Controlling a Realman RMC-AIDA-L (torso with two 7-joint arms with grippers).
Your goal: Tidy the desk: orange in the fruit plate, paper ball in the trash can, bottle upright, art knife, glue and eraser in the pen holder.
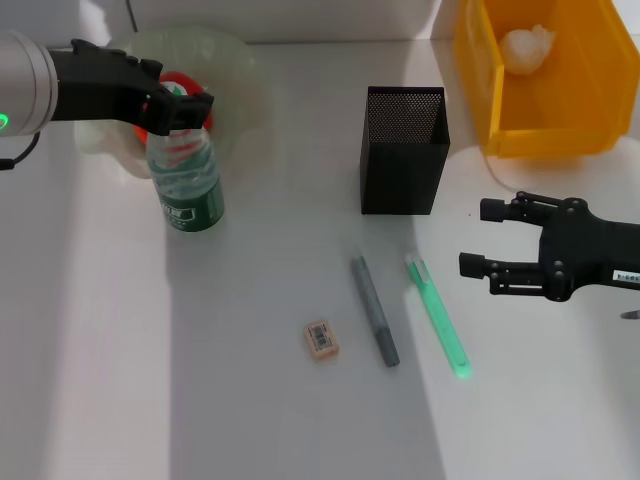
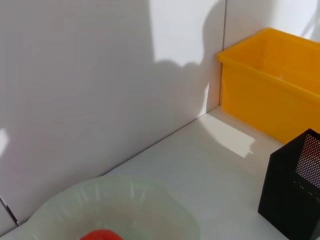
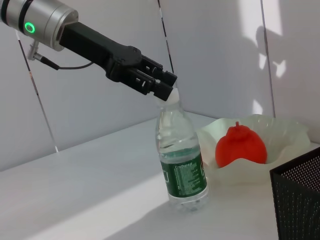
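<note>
The bottle point(image 1: 187, 187) stands upright in front of the fruit plate point(image 1: 235, 62); it also shows in the right wrist view point(image 3: 182, 162). My left gripper point(image 1: 186, 108) is half open and opening at its cap from above point(image 3: 166, 89). The orange point(image 1: 183, 84) lies in the plate, partly hidden by the gripper, and shows fully in the right wrist view point(image 3: 241, 146). The paper ball point(image 1: 527, 47) lies in the trash can point(image 1: 545, 135). The eraser point(image 1: 321, 338), a grey pen-shaped art knife point(image 1: 374, 310) and a green translucent glue stick point(image 1: 438, 315) lie on the desk before the pen holder point(image 1: 403, 150). My right gripper point(image 1: 478, 238) is open and empty, right of the glue.
The white back wall runs close behind the plate and trash can. The fruit plate point(image 2: 125, 200), trash can point(image 2: 275, 95) and pen holder point(image 2: 297, 190) also show in the left wrist view. The desk is white.
</note>
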